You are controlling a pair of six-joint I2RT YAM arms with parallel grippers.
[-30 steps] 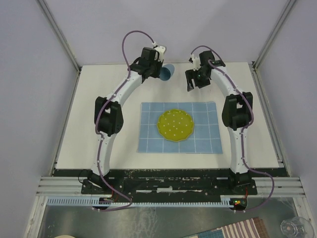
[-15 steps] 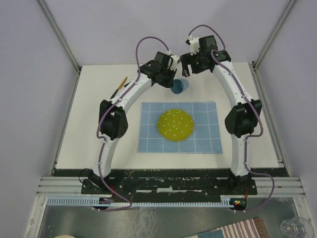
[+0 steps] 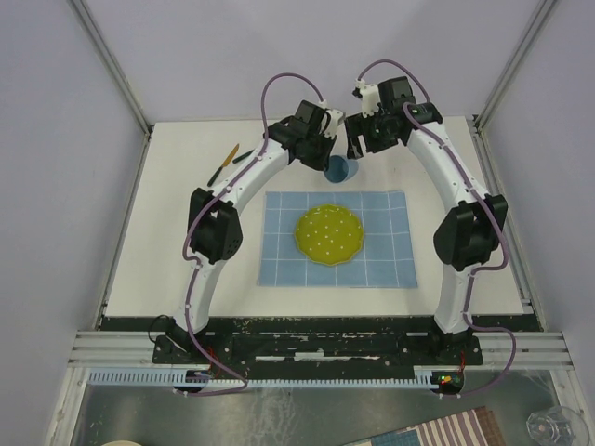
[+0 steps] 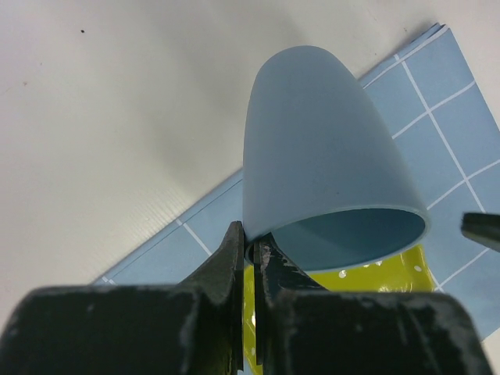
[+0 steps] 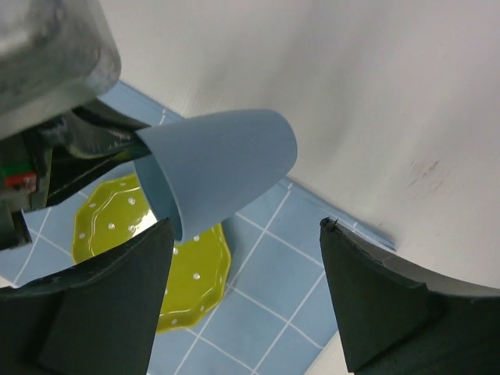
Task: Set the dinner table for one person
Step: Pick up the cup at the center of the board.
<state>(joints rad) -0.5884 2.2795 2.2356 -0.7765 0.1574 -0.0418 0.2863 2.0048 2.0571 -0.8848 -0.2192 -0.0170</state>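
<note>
My left gripper (image 3: 325,154) is shut on the rim of a light-blue cup (image 3: 337,169) and holds it tilted in the air over the back edge of the blue grid cloth (image 3: 386,251). In the left wrist view the fingers pinch the cup (image 4: 320,156) wall, one inside and one outside, at the left gripper (image 4: 250,242). My right gripper (image 3: 359,149) stands open just right of the cup. In its wrist view the cup (image 5: 219,164) hangs above and left of the right gripper (image 5: 246,225), with nothing between the fingers. The white dinner table (image 3: 186,242) lies under everything.
A yellow-green dotted plate (image 3: 329,233) sits in the middle of the cloth. Thin orange and green utensils (image 3: 226,160) lie on the table at the back left. Metal frame rails border the table on both sides.
The left arm has carried the cup rightwards and a little forwards to the cloth's back edge. The right gripper has risen, ending close beside the cup.
</note>
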